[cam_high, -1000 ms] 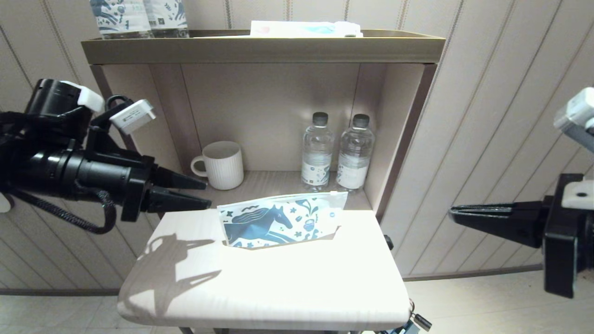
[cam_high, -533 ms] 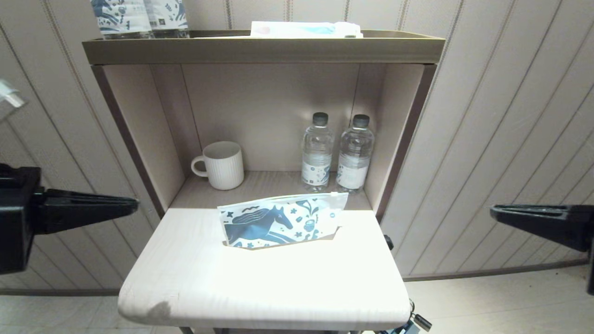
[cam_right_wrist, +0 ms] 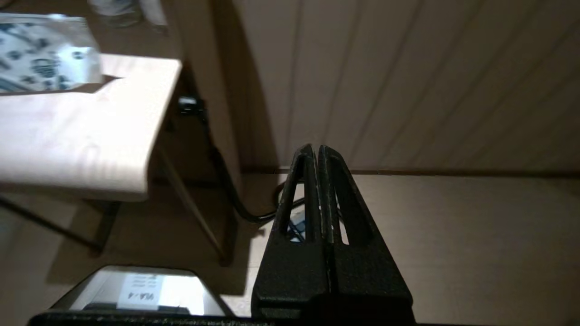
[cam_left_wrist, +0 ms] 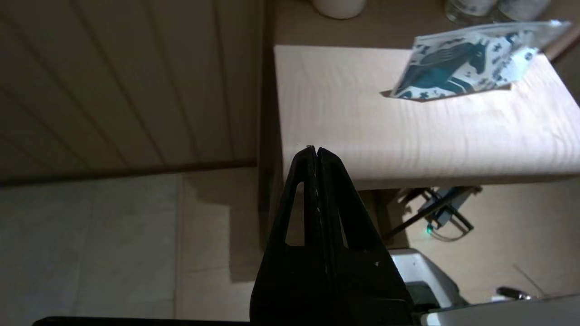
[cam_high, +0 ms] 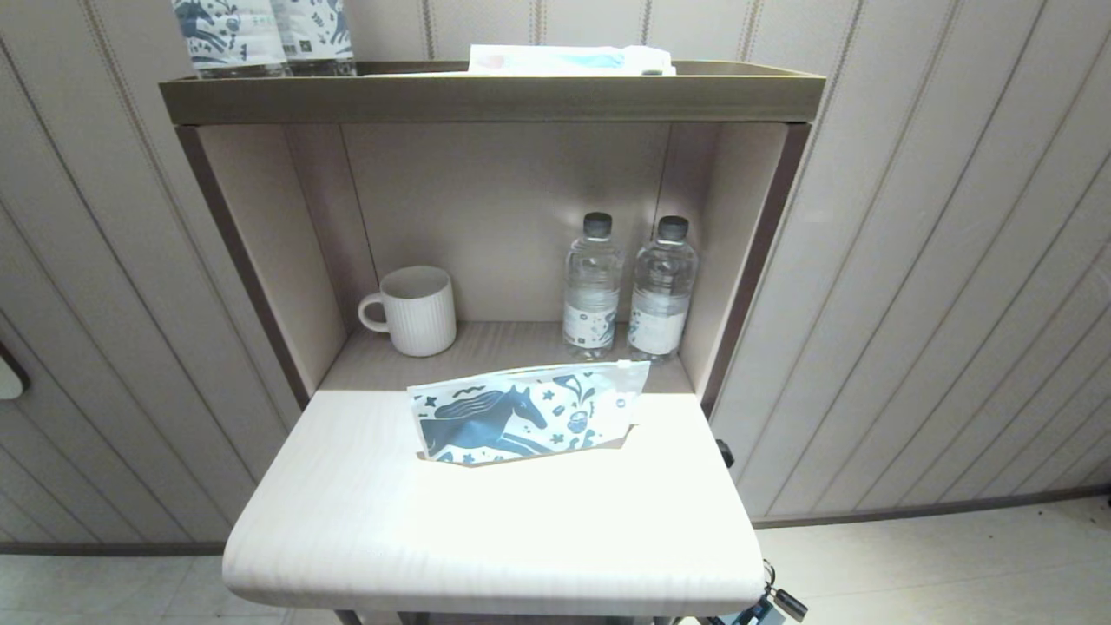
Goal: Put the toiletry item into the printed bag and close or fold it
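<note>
While out of the head view, both grippers show only through their own wrist cameras.

Landmark: pale wooden tabletop (cam_high: 486,529), jutting forward from the open shelf unit (cam_high: 495,91).
Printed bag: horse-print zip pouch (cam_high: 528,411), propped at a tilt on the rear of the tabletop, just in front of the shelf opening; zip edge uppermost; contents hard to make out through the print.
Comb: not discernible anywhere; cannot tell whether inside the pouch.
Left gripper (cam_left_wrist: 316,151): fingers pressed together, nothing between them; off the tabletop's front left corner, well apart from the pouch (cam_left_wrist: 466,68).
Right gripper (cam_right_wrist: 316,151): fingers pressed together, nothing held; off the tabletop's right side, high over the floor, well apart from the pouch (cam_right_wrist: 43,52), which is cut off by that picture's edge.
Behind the tabletop, in the shelf: ribbed white mug (cam_high: 411,310) to the left, two clear water bottles (cam_high: 629,286) side by side to the right.
Above, on the shelf's top tray: two blue-printed bottles (cam_high: 260,35), upper parts cut off; flat white packet (cam_high: 568,59), mostly hidden by the tray rim.
</note>
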Motion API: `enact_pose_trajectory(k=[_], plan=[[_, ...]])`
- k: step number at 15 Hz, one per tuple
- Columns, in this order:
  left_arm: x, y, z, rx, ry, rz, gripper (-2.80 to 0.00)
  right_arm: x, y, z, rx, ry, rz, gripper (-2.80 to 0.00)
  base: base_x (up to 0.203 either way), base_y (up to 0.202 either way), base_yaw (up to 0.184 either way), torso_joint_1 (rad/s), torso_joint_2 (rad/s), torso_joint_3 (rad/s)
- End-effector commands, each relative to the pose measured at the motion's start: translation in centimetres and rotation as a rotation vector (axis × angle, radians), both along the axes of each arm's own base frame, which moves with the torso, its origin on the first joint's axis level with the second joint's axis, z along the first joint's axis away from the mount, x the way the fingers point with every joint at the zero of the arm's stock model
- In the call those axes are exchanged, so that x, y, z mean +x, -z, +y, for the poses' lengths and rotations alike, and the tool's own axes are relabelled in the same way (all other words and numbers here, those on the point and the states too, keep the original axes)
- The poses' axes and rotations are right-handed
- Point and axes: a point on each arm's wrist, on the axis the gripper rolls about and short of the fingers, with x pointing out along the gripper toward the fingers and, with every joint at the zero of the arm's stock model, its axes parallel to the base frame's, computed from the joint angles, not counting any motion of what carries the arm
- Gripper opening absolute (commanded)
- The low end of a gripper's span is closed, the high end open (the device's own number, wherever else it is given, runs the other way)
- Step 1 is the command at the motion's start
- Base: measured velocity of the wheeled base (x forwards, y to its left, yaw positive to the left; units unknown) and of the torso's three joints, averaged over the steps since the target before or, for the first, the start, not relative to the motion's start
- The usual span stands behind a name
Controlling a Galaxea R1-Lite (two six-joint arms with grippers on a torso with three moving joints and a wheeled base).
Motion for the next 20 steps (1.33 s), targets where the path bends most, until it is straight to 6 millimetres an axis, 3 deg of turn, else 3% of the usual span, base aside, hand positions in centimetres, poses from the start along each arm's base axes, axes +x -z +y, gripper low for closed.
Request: enact_pose_trajectory(k=[1, 3, 6, 8, 12, 14, 17, 20], plan=[[-3.8, 1.3, 0.6, -0.056, -0.107, -0.067, -2.80, -3.8, 1.6, -0.6, 0.016, 0.130, -0.086, -2.80, 0.000, 0.000, 0.000, 0.000, 0.00, 0.000], [-5.7, 3.6, 1.0, -0.049, -0.202, -0.033, -2.80, -5.1, 4.9, -0.6, -0.021, 0.171, -0.045, -2.80, 0.000, 0.000, 0.000, 0.000, 0.00, 0.000], [-6.2, 6.6, 0.4, -0.028, -0.352, 0.005, -2.80, -4.0, 8.7, -0.5, -0.019, 0.273, 0.067, -2.80, 0.000, 0.000, 0.000, 0.000, 0.00, 0.000], [-6.4, 8.7, 0.1, -0.015, -0.370, -0.005, -2.80, -3.3, 9.7, -0.4, 0.017, 0.319, 0.067, -2.80, 0.000, 0.000, 0.000, 0.000, 0.00, 0.000], [-3.7, 13.3, 0.2, 0.009, -0.372, 0.051, -2.80, -3.5, 9.9, 0.9, 0.050, 0.527, 0.036, -2.80, 0.000, 0.000, 0.000, 0.000, 0.00, 0.000], [-2.3, 15.9, 0.2, 0.044, -0.349, 0.007, -2.80, -3.7, 11.1, 0.9, 0.057, 0.489, -0.008, -2.80, 0.000, 0.000, 0.000, 0.000, 0.00, 0.000], [-2.4, 18.7, 0.1, 0.184, -0.250, -0.145, -2.80, -3.8, 15.3, 1.0, -0.037, 0.332, -0.100, -2.80, 0.000, 0.000, 0.000, 0.000, 0.00, 0.000], [-2.3, 19.0, 0.0, 0.167, -0.176, -0.150, -2.80, -2.1, 17.9, 1.1, -0.076, 0.281, -0.109, -2.80, 0.000, 0.000, 0.000, 0.000, 0.00, 0.000]])
